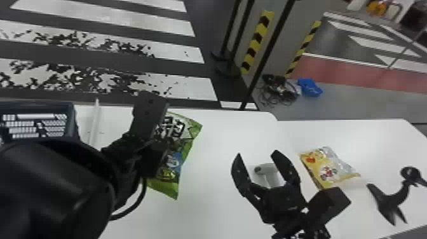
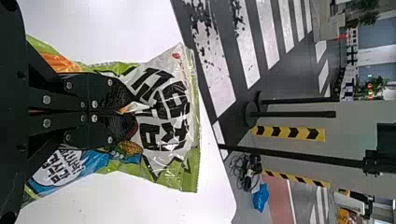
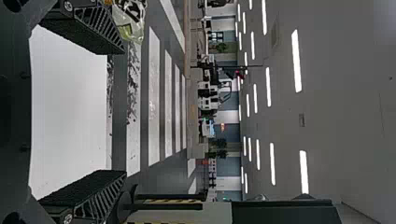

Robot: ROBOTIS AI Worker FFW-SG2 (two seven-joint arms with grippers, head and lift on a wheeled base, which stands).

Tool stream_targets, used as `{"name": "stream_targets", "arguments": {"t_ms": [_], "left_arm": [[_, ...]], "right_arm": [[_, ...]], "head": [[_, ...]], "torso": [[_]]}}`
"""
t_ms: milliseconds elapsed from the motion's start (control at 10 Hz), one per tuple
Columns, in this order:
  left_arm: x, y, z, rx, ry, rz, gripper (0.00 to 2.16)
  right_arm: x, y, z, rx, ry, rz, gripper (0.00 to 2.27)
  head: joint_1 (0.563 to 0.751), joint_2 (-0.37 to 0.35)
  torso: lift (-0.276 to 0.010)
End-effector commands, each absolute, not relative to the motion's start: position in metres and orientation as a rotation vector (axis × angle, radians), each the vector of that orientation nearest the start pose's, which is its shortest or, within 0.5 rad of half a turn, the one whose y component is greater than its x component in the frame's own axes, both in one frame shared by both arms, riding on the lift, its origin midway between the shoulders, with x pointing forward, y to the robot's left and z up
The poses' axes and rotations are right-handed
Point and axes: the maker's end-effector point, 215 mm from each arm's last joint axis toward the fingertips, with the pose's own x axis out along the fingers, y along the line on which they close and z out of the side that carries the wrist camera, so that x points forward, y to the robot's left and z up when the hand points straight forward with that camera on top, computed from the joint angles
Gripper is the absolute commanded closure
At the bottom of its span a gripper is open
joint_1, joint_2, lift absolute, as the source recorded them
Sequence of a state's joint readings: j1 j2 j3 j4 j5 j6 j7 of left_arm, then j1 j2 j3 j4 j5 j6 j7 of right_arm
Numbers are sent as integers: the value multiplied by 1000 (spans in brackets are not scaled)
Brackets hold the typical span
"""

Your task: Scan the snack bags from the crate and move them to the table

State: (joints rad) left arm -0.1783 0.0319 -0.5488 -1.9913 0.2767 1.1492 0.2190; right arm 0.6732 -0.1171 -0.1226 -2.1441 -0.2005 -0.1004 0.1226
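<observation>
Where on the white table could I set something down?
Best bet: the bare table between the green snack bag and the open right hand. There's also a bare strip behind the yellow snack bag, toward the far edge. It's crowded at left, around the crate and left hand, and near right, by the black stand.

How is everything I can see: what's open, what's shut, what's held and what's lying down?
Left claw: shut on the green bag
Right claw: open, nothing between its fingers
Green bag: pinched, looks sealed
Yellow bag: lying on the table, looks sealed
Crate: partly hidden by the left arm; can't tell how full
</observation>
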Motion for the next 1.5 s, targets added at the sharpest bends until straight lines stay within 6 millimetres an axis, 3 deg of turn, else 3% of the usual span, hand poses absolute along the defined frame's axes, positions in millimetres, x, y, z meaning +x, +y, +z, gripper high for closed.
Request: {"name": "stream_targets", "arguments": {"t_ms": [0, 100, 600, 900, 1200, 1400], "left_arm": [[493, -76, -379, 155, 609, -527, 1892], [495, -87, -389, 168, 613, -553, 1892], [511, -95, -455, 200, 672, -606, 1889], [497, -119, -467, 174, 676, -720, 1889], [475, -144, -465, 161, 691, -823, 1889], [473, -153, -461, 177, 683, -855, 1889]], "right_arm": [[397, -267, -317, 37, -13, 83, 76], [398, -267, -317, 36, -13, 82, 76], [405, -268, -319, 38, -6, 82, 76], [409, -273, -320, 43, -9, 72, 76], [413, -274, -318, 48, -16, 69, 76], [415, -275, -318, 53, -19, 67, 76]], "head": [[695, -350], [695, -350], [695, -350], [695, -350], [695, -350], [695, -350]], "torso": [[-95], [-95], [-95], [-95], [-95], [-95]]}}
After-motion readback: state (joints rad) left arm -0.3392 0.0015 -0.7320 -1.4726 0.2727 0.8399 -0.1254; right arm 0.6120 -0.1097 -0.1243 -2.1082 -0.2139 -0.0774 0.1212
